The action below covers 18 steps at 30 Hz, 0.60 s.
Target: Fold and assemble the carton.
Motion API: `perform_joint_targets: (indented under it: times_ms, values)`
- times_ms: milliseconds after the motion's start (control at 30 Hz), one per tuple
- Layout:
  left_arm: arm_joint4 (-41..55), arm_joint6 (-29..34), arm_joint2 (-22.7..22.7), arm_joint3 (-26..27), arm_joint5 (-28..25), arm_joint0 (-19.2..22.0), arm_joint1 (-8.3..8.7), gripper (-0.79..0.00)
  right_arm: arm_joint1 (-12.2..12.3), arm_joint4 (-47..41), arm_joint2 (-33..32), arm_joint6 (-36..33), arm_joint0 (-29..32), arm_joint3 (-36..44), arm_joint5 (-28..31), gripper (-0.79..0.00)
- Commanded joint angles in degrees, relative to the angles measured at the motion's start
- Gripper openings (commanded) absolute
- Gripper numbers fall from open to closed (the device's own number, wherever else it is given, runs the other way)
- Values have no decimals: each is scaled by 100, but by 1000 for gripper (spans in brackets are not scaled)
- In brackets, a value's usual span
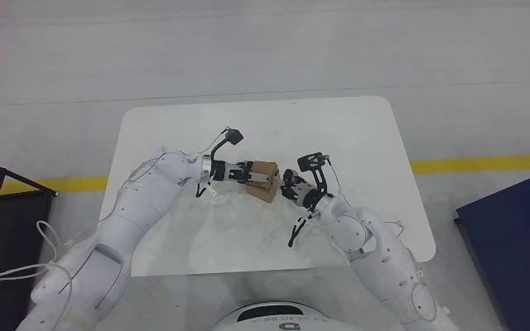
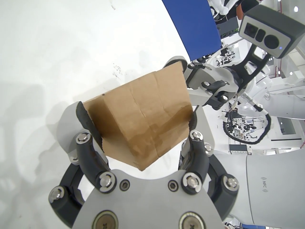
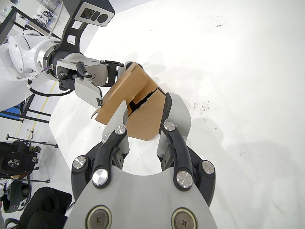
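1. Clamped wide by left gripper [image 2: 138, 120] across the sides of the brown carton [image 1: 263, 177]; pinched at its other end by right gripper [image 3: 144, 103]; held between them over mid-table.
2. Keep one end steady; press with the other squarely along the crease, gently near the gaping flap seam [image 3: 141, 101].
3. Avoid twisting or crushing the soft walls.
4. Underneath: white table [image 1: 348, 132], lightly scuffed; beyond, grey floor [image 1: 248, 50], yellow line [image 1: 472, 164], blue panel [image 2: 190, 17].

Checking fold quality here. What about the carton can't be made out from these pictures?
Top view: carton too small to read its flaps; left gripper and right gripper cover its ends.
Left wrist view: the carton's own panel hides its far end.
Right wrist view: its underside faces away; a finger covers part of the gap between flaps.
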<state>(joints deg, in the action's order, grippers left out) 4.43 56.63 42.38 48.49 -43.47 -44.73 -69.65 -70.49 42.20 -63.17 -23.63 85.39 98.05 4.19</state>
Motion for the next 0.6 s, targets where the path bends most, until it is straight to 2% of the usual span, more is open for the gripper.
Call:
perform_joint_targets:
  times_ms: [0,567]
  values:
    - [-28,-10,-8,8,19,6,-5,0,0,-6,5,-42,-14,-5,-10,-443]
    - [-208,-81,-82,43,182,20,-54,0,-3,17,63,-249,-114,-99,-72,-449]
